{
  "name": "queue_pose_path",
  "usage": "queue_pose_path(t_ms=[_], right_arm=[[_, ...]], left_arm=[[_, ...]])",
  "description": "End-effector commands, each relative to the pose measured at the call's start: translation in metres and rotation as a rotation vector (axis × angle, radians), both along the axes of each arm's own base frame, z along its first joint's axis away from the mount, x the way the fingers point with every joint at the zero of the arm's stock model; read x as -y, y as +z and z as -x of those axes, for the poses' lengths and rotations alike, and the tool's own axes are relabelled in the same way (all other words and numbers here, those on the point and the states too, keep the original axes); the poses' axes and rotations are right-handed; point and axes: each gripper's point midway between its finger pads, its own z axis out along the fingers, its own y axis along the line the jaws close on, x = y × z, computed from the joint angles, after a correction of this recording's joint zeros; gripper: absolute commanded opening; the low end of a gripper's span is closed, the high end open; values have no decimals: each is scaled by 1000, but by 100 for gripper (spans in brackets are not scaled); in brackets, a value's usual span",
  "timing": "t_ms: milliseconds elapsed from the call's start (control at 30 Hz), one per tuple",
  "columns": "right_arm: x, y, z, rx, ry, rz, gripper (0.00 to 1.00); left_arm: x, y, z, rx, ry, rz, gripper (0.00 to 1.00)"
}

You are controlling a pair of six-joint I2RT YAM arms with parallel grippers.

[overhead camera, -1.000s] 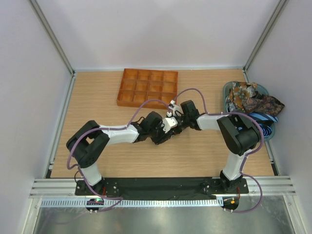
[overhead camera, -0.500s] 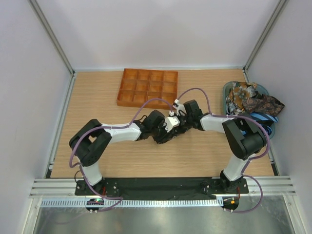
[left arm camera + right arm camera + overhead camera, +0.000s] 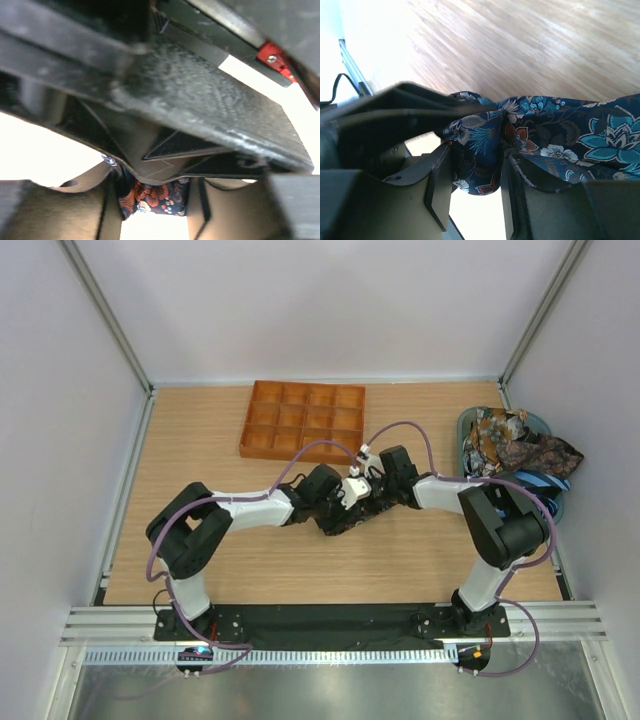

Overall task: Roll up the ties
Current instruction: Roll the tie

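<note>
**Two-arm winding of one tie, in progress.** The right pincer (image 3: 476, 192) stands clamped on a dark navy fabric necktie strewn with teal, white and rust flowers (image 3: 555, 132). Bunched cloth fills the gap between its fingers (image 3: 439, 186), and the flat remainder runs off to that pincer's outer side. The left pincer (image 3: 154, 200) meets it nose to nose. Flowered cloth sits between its pads too, so it reads as gripping the same bundle, though the other arm's body crowds that view.

*Change over the last second:* seen from above, the joined pincers have barely moved, the right one edging slightly toward the right arm's side. The left arm reaches out longer, and the two have not parted.

*Judged meaning:* a turn or re-grip within the winding, not a release; the roll is unfinished. The heap of brown, orange and blue-striped patterned ties (image 3: 520, 445) in the teal round basket (image 3: 466, 428), well apart behind the right pincer, awaits rolling. The orange gridded plastic tray (image 3: 255, 453) lies beyond both pincers.
</note>
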Motion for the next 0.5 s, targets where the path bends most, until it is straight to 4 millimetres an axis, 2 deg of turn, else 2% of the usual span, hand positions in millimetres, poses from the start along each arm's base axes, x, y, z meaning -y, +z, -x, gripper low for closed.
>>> queue_pose_path(t_ms=[0,67,233,467], right_arm=[[9,-26,13,-59,-6,39,36],[9,-30,13,-62,-7,33,35],[7,-37,12,-70,-2,30,34],[7,-44,12,-78,2,34,33]], left_arm=[[-24,-14,14,-81,38,-105,48],[-18,-5,13,-68,29,-83,54],[-4,10,6,-56,14,-39,59],[0,5,4,-67,-2,-53,70]])
